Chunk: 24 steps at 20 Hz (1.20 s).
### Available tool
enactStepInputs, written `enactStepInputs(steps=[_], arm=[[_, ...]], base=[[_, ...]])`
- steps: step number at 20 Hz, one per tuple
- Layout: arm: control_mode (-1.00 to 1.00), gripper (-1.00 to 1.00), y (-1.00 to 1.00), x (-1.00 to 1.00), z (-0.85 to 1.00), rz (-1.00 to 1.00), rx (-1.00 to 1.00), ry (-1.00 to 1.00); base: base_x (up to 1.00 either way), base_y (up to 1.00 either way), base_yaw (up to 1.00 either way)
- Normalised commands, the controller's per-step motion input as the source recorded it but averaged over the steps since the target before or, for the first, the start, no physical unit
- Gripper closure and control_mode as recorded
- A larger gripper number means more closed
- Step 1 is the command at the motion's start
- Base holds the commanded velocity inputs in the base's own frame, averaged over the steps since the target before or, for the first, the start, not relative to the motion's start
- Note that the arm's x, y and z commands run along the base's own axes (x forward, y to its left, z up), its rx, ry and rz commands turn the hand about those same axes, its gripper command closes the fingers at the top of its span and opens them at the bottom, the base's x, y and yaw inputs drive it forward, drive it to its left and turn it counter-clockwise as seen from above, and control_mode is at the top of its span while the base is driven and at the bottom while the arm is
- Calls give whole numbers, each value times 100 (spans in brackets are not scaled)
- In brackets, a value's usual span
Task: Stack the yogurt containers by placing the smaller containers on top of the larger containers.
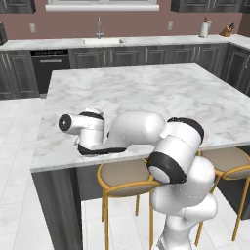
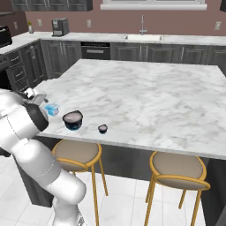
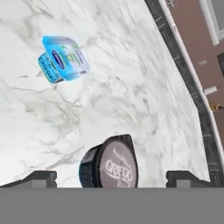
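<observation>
Hand view looks along the wide-open gripper (image 3: 111, 177), whose two dark fingertips (image 3: 37, 178) stand far apart at the bottom with nothing held between them. Between those tips, about midway, sits the wide dark cup (image 3: 109, 164), its pale pinkish lid printed with lettering and turned toward the camera. Farther off, up and to the left in this tilted view, the light-blue cup (image 3: 63, 59) rests on the marble island counter (image 3: 131, 87), well apart from the dark one. From the right base view, the same three containers lie near the island's front left corner: the light-blue cup (image 2: 52, 109) is closest to the arm's dark wrist, the wide dark cup (image 2: 73, 120) stands just right of it, and the tiny dark cup (image 2: 102, 129) sits a little farther right, near the counter's front edge. None of the three touches another; all rest directly on the marble. Seen from the left base view, the white arm (image 1: 161, 146) bends low over the front left part of the counter (image 1: 146, 93), above two round stools (image 1: 124, 178) with gold legs.
</observation>
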Motion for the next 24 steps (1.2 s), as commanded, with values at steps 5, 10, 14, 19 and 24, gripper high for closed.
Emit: enactStepInputs(steps=[5, 10, 14, 19, 24], arm=[[-100, -100, 18, 22, -11, 1, 0, 1], [-100, -100, 18, 23, -18, 1, 0, 4], [-100, -100, 21, 26, -25, 0, -2, 8], [-100, -100, 21, 17, -21, 0, -4, 10], [-100, -100, 21, 15, -18, 0, -5, 7]], base=[[0, 0, 0], [0, 0, 0], [0, 0, 0], [0, 0, 0], [0, 0, 0]])
